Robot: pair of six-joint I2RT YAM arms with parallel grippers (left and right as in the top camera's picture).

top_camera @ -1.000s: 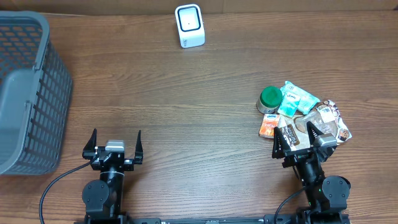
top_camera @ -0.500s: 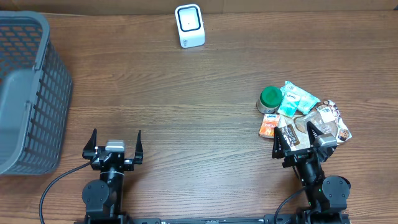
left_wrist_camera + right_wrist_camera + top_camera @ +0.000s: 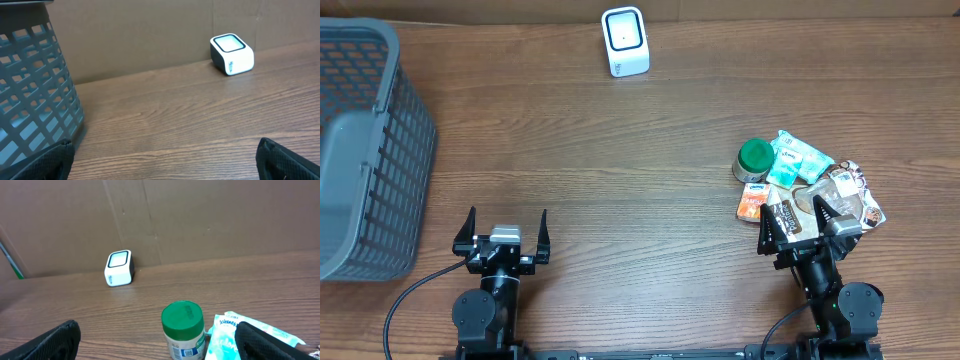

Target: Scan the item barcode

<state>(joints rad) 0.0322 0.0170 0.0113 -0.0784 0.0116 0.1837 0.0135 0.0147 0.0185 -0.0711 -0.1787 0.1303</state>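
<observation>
white scanner (image 3: 625, 41) at far edge, green-lidded jar (image 3: 754, 160) beside heaped packets (image 3: 800, 158)

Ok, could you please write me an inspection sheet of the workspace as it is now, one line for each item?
Surface: brown wood-grain table; no spill seen.
Job's things: white scanner at the far edge; items heaped at the right, among them a green-lidded jar, a teal pouch and an orange packet.
Clutter: grey basket at the left edge; nothing else seen.
Grippers: left gripper open, holding nothing; right gripper open, fingers over the heap's near edge, holding nothing.
Cables: black cable by the left arm's base, another by the right.
Surroundings: cardboard wall behind the table.
</observation>
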